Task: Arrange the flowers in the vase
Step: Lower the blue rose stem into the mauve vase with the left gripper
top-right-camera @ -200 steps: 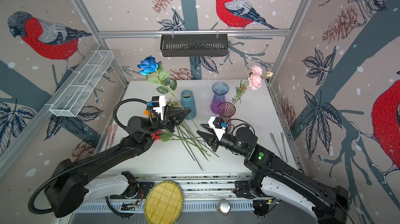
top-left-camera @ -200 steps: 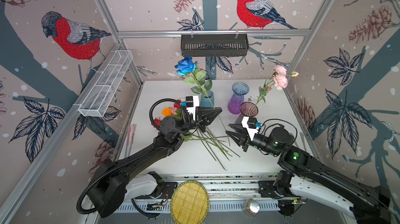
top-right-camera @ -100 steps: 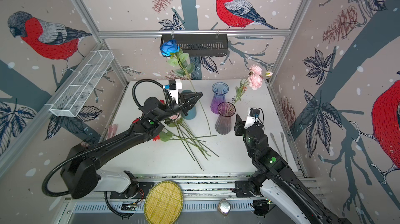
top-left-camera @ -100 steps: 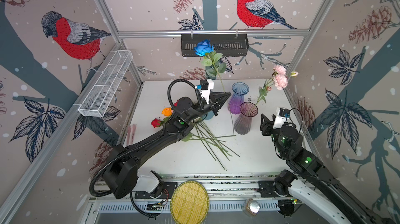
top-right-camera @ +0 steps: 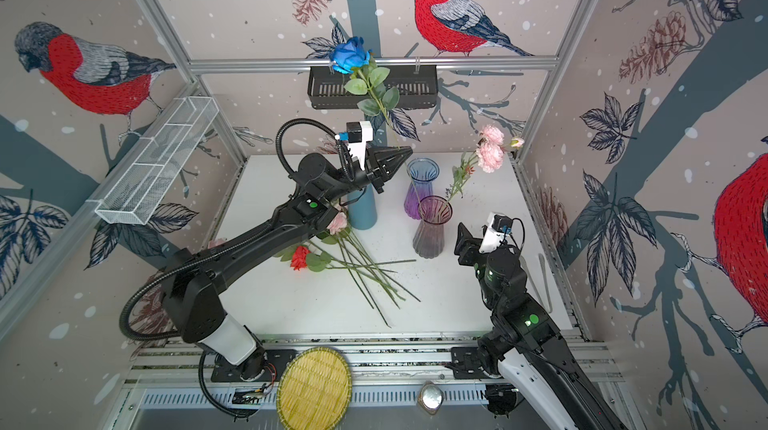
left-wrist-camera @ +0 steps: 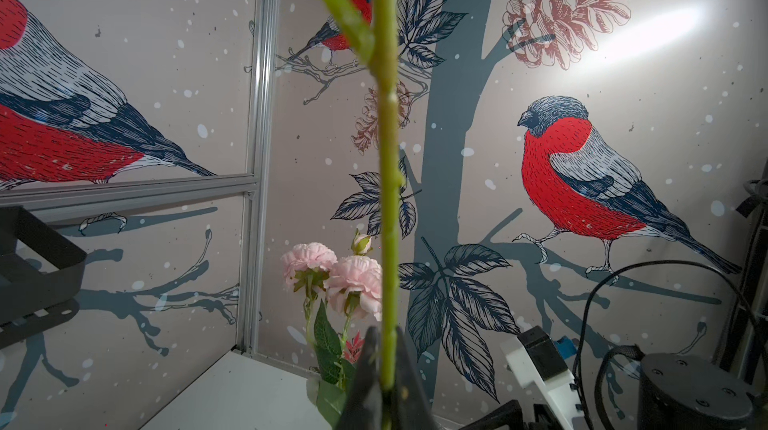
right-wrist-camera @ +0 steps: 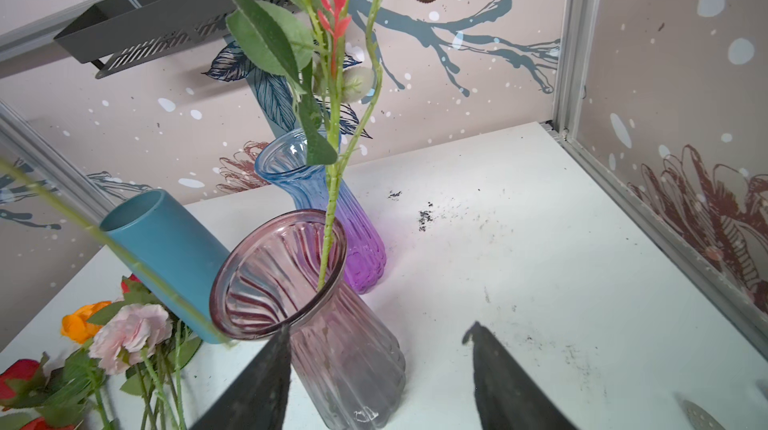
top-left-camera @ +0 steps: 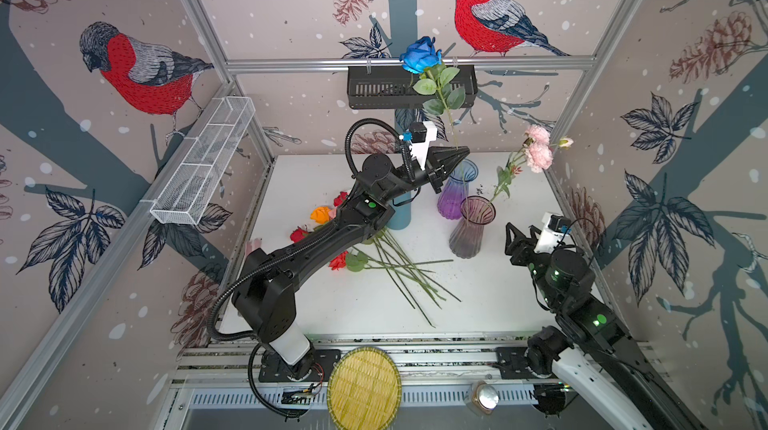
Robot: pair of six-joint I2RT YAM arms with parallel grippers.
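In both top views my left gripper (top-left-camera: 456, 154) is clenched on the thin green stem of the blue rose (top-left-camera: 420, 54), held upright high above the white bench (top-left-camera: 478, 303), its fabric petals up against the black slotted shelf (top-left-camera: 374, 89) on the back wall. My left arm stretches up and forward, elbow low. My right gripper (top-right-camera: 462, 236) stands released, empty, near the ribbed mauve glass vase (top-right-camera: 432, 226), which holds the frilly pink carnations (top-right-camera: 490, 149) leaning right. Behind it stand a blue-to-purple glass vase (top-right-camera: 420, 186) and a matte teal cylinder (top-right-camera: 363, 211). The loose flowers (top-left-camera: 345, 236) lie fanned on the bench, their stems crossing. The walls are papered with bullfinches and pinecones.

In the left wrist view, the knobbly stem (left-wrist-camera: 388, 182) runs straight up from between my black fingertips (left-wrist-camera: 365, 382), with the carnations behind it.

In the right wrist view, my two dark pointed fingers (right-wrist-camera: 257, 386) are spread, one tip just before the flared rim of the mauve vase; the bench shows dark specks.
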